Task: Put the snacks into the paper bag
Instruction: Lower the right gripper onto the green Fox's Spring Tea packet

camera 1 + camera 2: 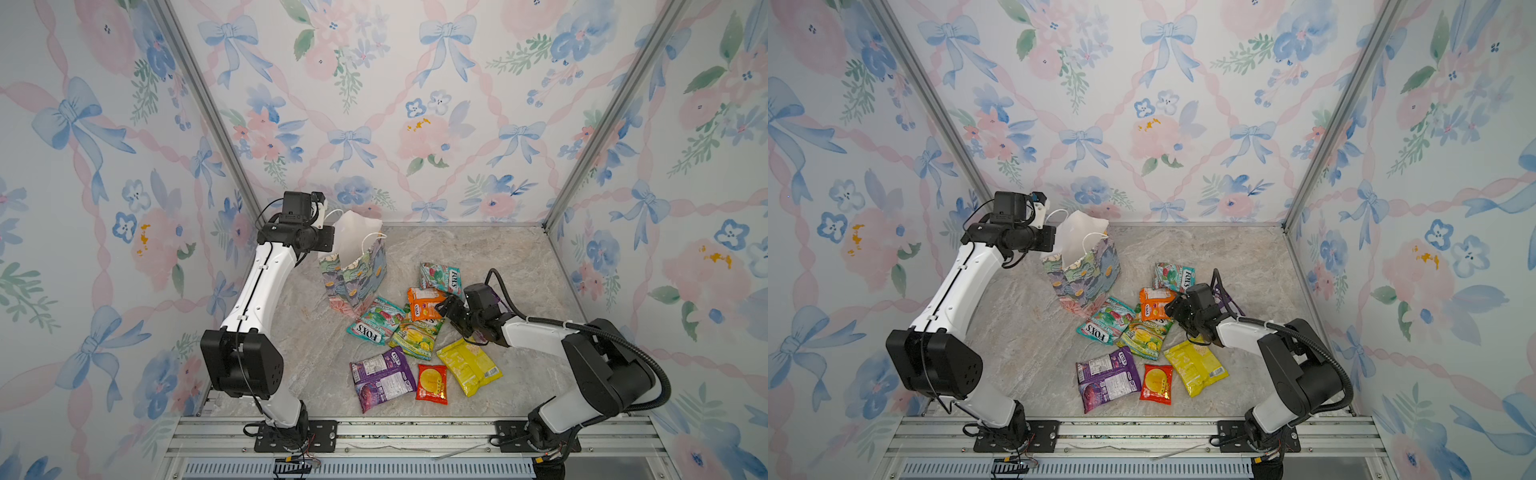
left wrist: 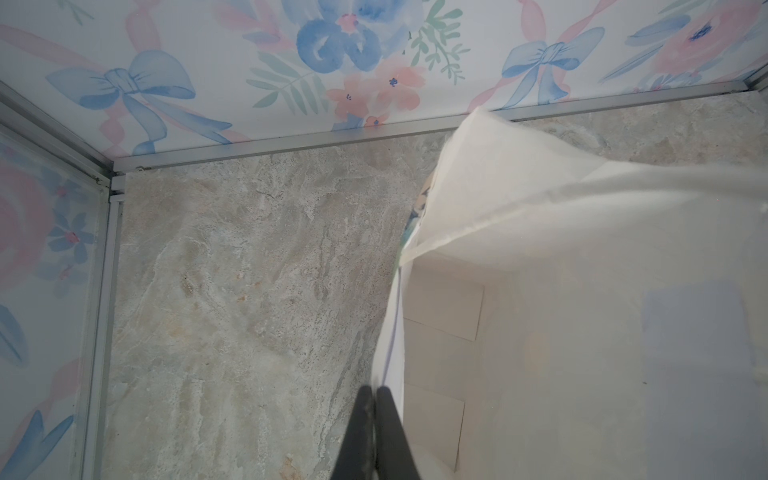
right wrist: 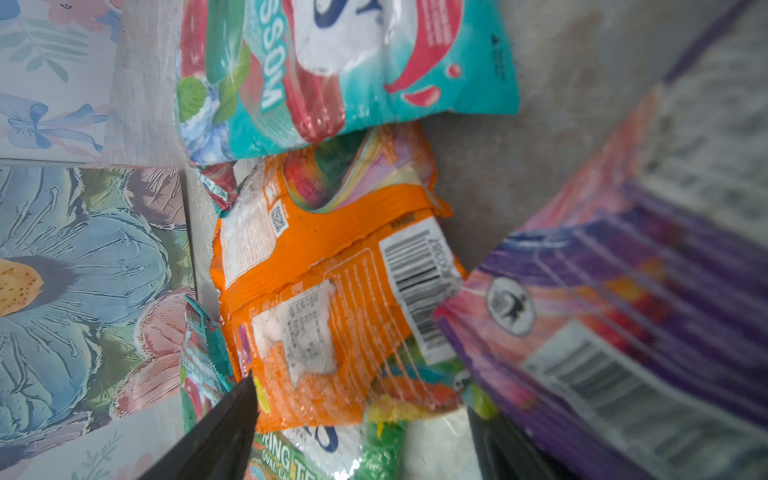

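Observation:
The paper bag stands upright at the back left, mouth open and white inside. My left gripper is shut on its rim. The snacks lie on the table: two teal packets, an orange one, a green-yellow one, a yellow one, a red one and a purple one. My right gripper hangs open low over the orange packet's near end, holding nothing. Another purple packet lies beside one of its fingers.
Flowered walls close in the marble table at the back and both sides. The bag stands near the back left corner. An aluminium rail with both arm bases runs along the front.

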Controlling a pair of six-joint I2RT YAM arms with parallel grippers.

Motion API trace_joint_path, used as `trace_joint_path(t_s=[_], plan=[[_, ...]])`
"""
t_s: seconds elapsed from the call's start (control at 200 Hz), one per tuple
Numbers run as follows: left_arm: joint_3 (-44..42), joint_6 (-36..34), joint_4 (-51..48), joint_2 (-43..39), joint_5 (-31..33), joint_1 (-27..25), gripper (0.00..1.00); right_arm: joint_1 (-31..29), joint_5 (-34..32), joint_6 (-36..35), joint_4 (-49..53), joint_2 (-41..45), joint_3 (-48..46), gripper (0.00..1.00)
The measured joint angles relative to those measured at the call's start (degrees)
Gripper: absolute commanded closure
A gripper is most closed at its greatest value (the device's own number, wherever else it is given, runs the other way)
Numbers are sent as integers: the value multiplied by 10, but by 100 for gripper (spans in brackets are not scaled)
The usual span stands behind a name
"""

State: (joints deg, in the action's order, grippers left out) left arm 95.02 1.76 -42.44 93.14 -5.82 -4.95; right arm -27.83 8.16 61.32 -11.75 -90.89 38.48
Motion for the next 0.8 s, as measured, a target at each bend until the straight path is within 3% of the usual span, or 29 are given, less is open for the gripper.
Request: trace_joint_path(t_s=[0.19,0.455,0.565,0.71,0.8], plan=[[0,0,1,0,0,0,100,0,1,9,-37,-28,10,32],[-3,0,2,-1,0,0,100,1,-5,2,-49,-31,10,81],[-4,0,3,-3,0,0,100,1,-9,-10,-48,-31,12,96],[-5,0,3,-3,0,0,100,2,-11,-29,-35,-31,23,99],[-6,0,4,-4,0,0,100,1,-13,-39,-20,-25,28,92]])
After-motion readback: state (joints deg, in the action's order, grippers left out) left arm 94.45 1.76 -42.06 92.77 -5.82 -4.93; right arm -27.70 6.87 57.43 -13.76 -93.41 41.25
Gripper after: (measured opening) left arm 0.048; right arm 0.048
